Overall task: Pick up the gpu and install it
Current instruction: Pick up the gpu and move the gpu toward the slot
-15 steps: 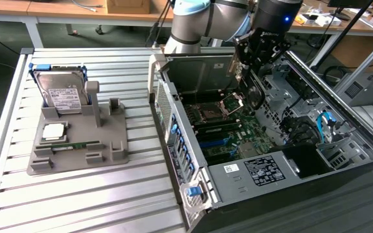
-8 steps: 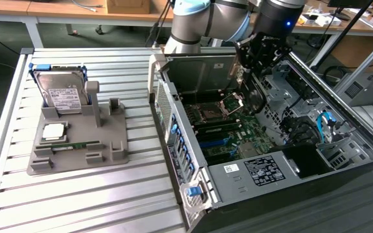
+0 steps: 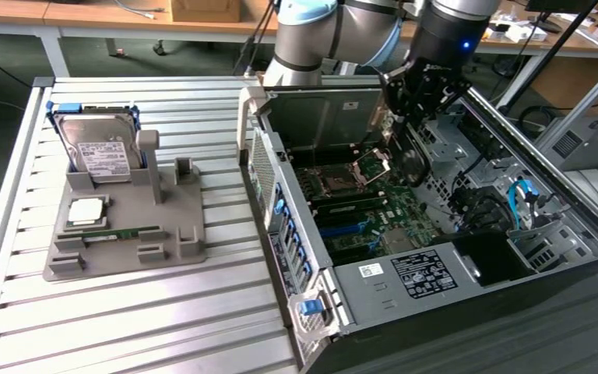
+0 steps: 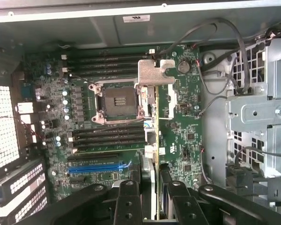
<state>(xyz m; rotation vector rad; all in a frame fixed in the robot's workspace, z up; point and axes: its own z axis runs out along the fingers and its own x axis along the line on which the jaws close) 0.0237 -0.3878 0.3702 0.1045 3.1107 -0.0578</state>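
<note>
Two-fingered, pinches the gpu [image 4: 153,117] edge-on in the gripper [image 4: 154,187]; holds it above the motherboard [image 4: 187,136] of the open computer case [image 3: 320,117], silver bracket [image 4: 150,72] farthest from the fingers [image 4: 129,197]. Well apart, exterior view's left: hard drive [image 3: 96,152] on grey tray [image 3: 122,249].

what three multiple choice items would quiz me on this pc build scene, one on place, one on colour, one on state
1. Where is the gpu? A on the gray tray B held by the end effector over the motherboard C on the floor
2. What colour is the long expansion slot? A blue B red C yellow
3. The cpu socket is: A under a fan cooler B bare, no cooler C taped over
Key: 1 B, the card sits edge-on in the grip; 2 A, blue plastic shows; 3 B, its metal frame lies uncovered.
</note>
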